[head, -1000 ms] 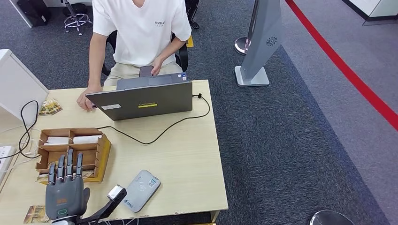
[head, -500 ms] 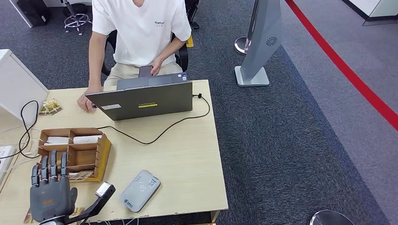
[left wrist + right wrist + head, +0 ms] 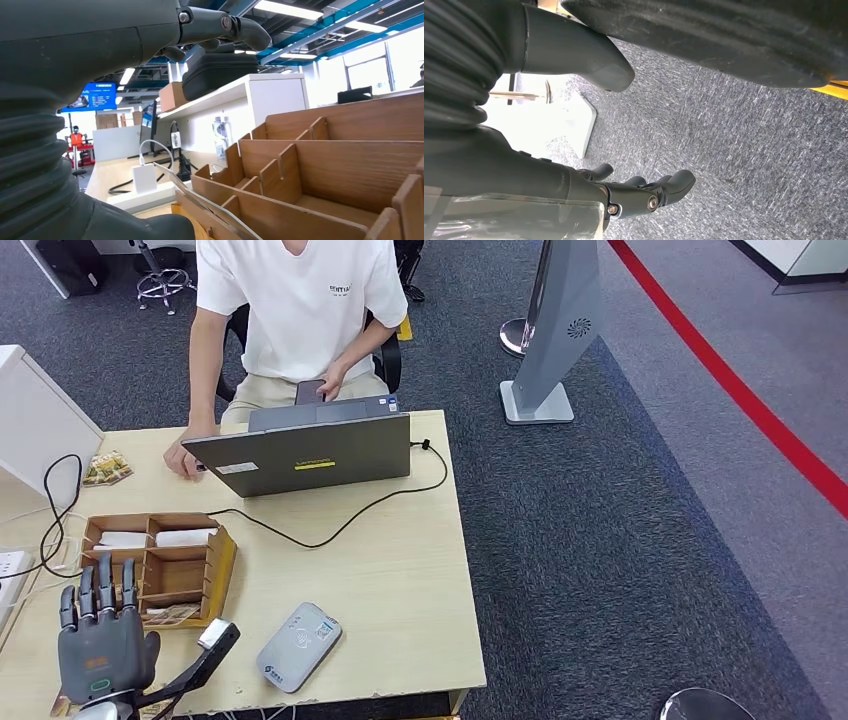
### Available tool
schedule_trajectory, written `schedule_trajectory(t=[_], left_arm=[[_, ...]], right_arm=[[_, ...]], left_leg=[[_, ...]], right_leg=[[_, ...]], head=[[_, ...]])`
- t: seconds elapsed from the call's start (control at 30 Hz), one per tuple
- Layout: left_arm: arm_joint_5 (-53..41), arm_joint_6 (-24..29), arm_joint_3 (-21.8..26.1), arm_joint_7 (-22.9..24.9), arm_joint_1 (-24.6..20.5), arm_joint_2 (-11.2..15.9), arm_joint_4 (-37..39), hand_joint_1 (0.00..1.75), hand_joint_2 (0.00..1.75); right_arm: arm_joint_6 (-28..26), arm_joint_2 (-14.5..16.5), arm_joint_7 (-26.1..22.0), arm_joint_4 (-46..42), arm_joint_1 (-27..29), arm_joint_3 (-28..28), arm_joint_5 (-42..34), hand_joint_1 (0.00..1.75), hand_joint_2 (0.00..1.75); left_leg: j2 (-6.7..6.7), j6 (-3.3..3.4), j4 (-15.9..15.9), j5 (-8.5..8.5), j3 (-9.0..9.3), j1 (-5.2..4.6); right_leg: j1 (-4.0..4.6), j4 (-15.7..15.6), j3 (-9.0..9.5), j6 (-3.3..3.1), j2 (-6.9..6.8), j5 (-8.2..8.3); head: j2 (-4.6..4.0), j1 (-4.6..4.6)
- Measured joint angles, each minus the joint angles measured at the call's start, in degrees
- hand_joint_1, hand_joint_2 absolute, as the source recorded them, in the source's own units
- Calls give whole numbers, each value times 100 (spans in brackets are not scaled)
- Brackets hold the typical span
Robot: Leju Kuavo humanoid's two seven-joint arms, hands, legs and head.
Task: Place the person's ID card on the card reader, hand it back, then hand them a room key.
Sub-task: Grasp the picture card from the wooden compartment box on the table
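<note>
My left hand (image 3: pixel 100 648) hovers over the table's near left corner, fingers straight and spread, thumb (image 3: pixel 212 642) stretched toward the card reader, nothing in it. The grey card reader (image 3: pixel 298 646) lies flat near the front edge, to the right of that hand. A patterned card (image 3: pixel 107 468) lies at the far left by the person's hand (image 3: pixel 182 456). Another patterned card's edge (image 3: pixel 152 705) shows beneath my left hand. The wooden organiser (image 3: pixel 222 565) holds cards, one (image 3: pixel 172 613) in its front slot. My right hand (image 3: pixel 644 192) hangs over the carpet, holding nothing.
A person in a white shirt (image 3: pixel 300 310) sits behind an open laptop (image 3: pixel 300 455), whose black cable (image 3: pixel 340 525) loops across the table middle. A white box (image 3: pixel 35 420) and cables (image 3: pixel 55 530) stand at the left. A grey sign stand (image 3: pixel 550 340) rises from the carpet.
My left hand has moved left and slightly forward, away from the card reader, its fingers still over the organiser's front left part. The person and the cards have not moved.
</note>
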Motion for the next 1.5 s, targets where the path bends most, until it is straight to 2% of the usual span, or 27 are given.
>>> schedule_trajectory(t=[0.6,1.23,1.27,1.37,1.4,1.5], left_arm=[[-19,-38,-4,-116,-153,-168,336,0,175],[-15,-189,-40,-101,-216,-171,443,0,175],[-15,-203,-42,-99,-216,-171,443,21,175],[-15,-243,-46,-90,-216,-171,443,152,175],[-14,-270,-48,-81,-217,-171,443,175,175],[-6,-375,-57,-63,-218,-171,452,175,175]], right_arm=[[17,0,-2,-2,-3,0,71,0,175],[17,0,-21,-4,-3,0,81,0,175],[17,0,-22,-4,-3,0,81,0,175],[17,0,-22,-4,-3,0,84,0,175],[17,0,-22,-4,-3,0,86,0,175],[17,0,-28,-4,-3,0,90,0,175]], left_leg=[[1,0,0,0,1,0],[1,0,0,0,0,0],[1,0,0,0,0,0],[1,0,0,0,1,0],[1,0,0,0,1,0],[1,0,0,0,1,0]], right_leg=[[0,0,-1,0,1,0],[0,0,-1,0,1,0],[0,0,-1,0,1,0],[0,0,-1,0,1,0],[0,0,-1,0,1,0],[0,0,-1,0,1,0]], head=[[0,-1],[1,-1],[1,-1],[1,-1],[1,-1],[0,-1]])
